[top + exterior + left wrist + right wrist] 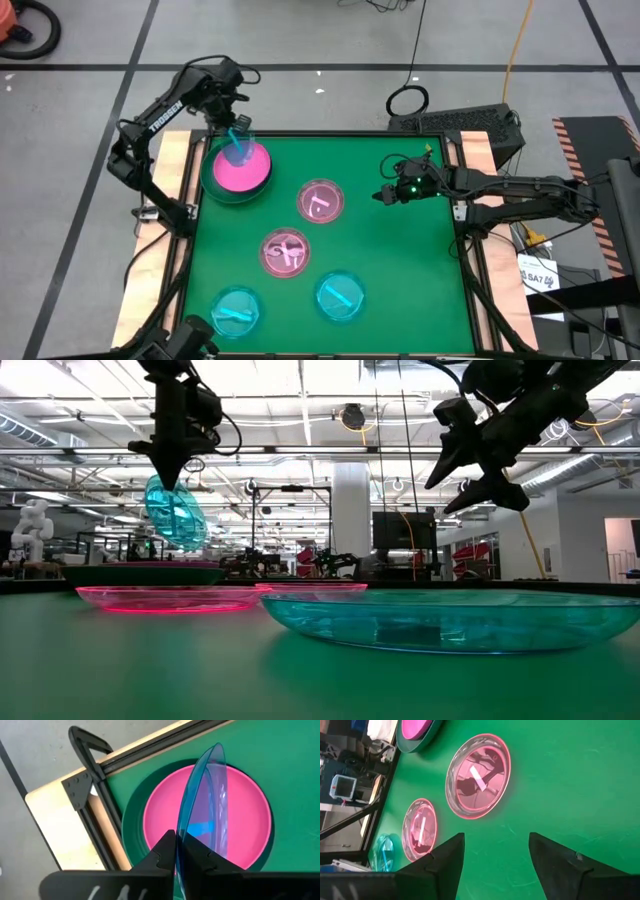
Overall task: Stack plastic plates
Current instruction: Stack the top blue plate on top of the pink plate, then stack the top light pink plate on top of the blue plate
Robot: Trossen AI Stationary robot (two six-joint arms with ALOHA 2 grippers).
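Note:
An opaque magenta plate (240, 170) lies on a dark green plate (213, 186) at the table's far left. My left gripper (236, 128) is above them, shut on a translucent cyan plate (238, 150) that hangs on edge. Two translucent pink plates (320, 200) (286, 252) lie flat mid-table. Two cyan plates (236, 310) (340, 296) lie near the front edge. My right gripper (383, 195) is open and empty, raised above the table's right half. My left gripper pinches the cyan plate's rim (181, 836) between its two fingers, one finger on each face. The fingers point down from above. The plate hangs on edge below them (175, 512), clear of the magenta plate.
The green mat is framed by black rails (190, 215). Bare mat lies at the table's right half (410, 260). A black clamp (85, 742) sits at the far left corner.

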